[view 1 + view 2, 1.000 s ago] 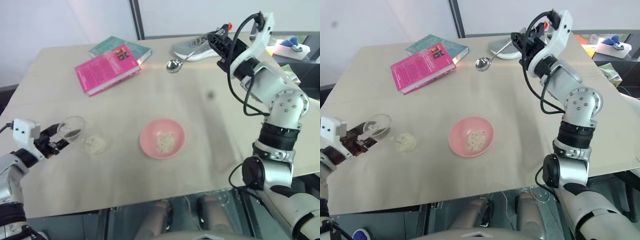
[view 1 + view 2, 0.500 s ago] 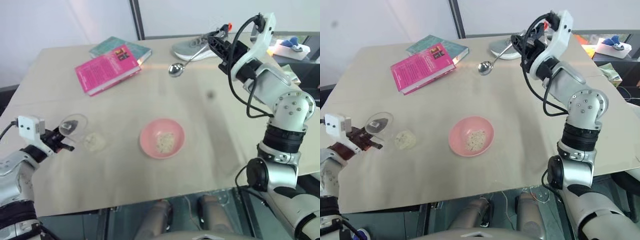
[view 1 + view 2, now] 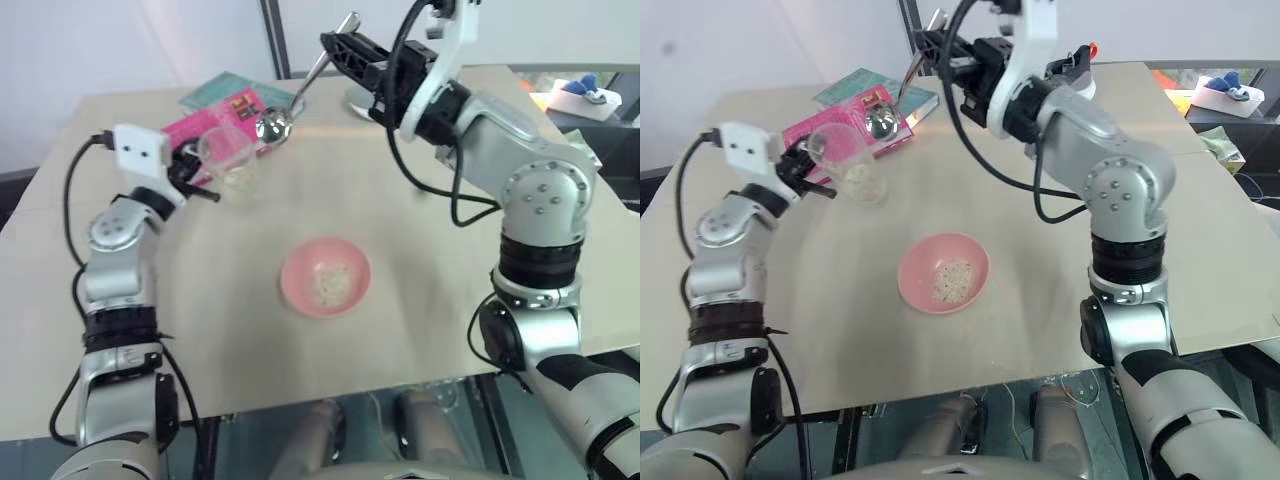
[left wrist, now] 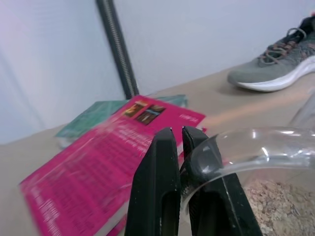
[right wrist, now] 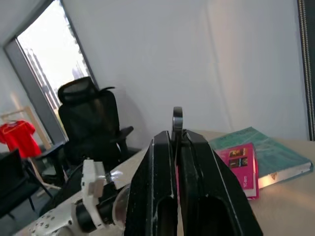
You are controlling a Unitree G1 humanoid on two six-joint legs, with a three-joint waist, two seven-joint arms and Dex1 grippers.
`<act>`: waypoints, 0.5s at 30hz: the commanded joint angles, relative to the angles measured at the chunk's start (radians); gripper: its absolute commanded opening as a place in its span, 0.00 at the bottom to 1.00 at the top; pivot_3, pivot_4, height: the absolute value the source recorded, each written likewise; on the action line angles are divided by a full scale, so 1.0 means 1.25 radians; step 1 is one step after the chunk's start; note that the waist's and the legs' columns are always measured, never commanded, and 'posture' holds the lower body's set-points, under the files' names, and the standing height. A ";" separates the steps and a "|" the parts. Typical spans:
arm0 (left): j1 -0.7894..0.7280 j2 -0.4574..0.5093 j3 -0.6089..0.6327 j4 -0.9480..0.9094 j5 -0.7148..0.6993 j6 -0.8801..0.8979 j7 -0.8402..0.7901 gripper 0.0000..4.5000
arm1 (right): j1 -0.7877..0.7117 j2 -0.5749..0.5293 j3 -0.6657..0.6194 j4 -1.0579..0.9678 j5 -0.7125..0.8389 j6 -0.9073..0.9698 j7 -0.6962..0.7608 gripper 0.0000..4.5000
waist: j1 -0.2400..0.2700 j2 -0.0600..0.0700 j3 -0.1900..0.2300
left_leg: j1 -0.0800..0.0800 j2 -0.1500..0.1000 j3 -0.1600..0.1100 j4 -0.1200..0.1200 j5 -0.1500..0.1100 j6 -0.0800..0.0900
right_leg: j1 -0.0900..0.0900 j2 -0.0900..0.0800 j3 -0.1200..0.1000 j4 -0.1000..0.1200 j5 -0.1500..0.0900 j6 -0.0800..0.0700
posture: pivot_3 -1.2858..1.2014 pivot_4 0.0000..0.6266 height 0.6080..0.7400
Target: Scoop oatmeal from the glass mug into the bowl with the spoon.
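My left gripper [image 3: 197, 180] is shut on the rim of the glass mug [image 3: 226, 160] and holds it up off the table, in front of the pink book. Oatmeal [image 4: 276, 197] lies in the mug's bottom. My right gripper [image 3: 338, 46] is shut on the spoon's thin handle [image 5: 177, 117]. The silver spoon slants down, and its head [image 3: 272, 125] hangs just beside the mug's rim. The pink bowl [image 3: 296, 268] sits mid-table with a little oatmeal [image 3: 331, 284] in it, below and nearer than both grippers.
A pink book [image 3: 190, 135] and a teal book [image 3: 855, 85] lie at the table's far left, behind the mug. A grey shoe [image 4: 275, 73] rests at the far edge. A black office chair [image 5: 96, 125] stands beyond the table.
My left gripper shut on the mug and lifted it up and toward the far middle of the table. My right arm swung the spoon left until its head came beside the mug.
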 commanded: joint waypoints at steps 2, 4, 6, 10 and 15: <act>-0.057 -0.028 -0.010 0.015 0.014 -0.060 0.034 0.01 | -0.027 0.007 0.054 0.021 -0.100 -0.072 0.031 0.00 | -0.001 0.000 0.000 | 0.000 0.000 0.000 0.000 0.000 0.000 | 0.000 0.000 0.000 0.000 0.000 0.000 | 0.52 0.24 1.00; -0.065 -0.037 -0.009 0.019 0.013 -0.065 0.040 0.01 | -0.026 0.003 0.076 0.035 -0.141 -0.088 0.041 0.00 | -0.002 0.000 0.000 | -0.001 0.000 0.000 0.000 0.000 0.000 | -0.001 0.000 -0.001 0.000 0.000 0.000 | 0.52 0.24 1.00; -0.064 -0.045 -0.014 0.012 0.012 -0.067 0.039 0.01 | -0.019 -0.002 0.112 0.042 -0.185 -0.106 0.060 0.00 | -0.003 0.000 0.000 | -0.002 0.000 0.000 0.001 0.000 0.000 | -0.001 0.000 -0.001 0.000 0.000 0.000 | 0.52 0.24 1.00; -0.075 -0.059 -0.012 0.013 0.011 -0.073 0.054 0.01 | -0.001 -0.010 0.189 0.061 -0.279 -0.149 0.089 0.00 | -0.002 0.000 0.000 | -0.002 0.000 -0.001 0.001 0.000 0.000 | -0.001 0.000 -0.001 0.000 0.000 0.000 | 0.52 0.24 1.00; -0.092 -0.082 -0.018 0.019 0.021 -0.087 0.077 0.01 | 0.016 -0.004 0.280 0.143 -0.411 -0.226 0.110 0.00 | 0.000 0.000 0.000 | -0.002 0.000 -0.001 0.002 0.000 0.000 | -0.001 0.000 -0.001 0.001 0.000 0.000 | 0.52 0.24 1.00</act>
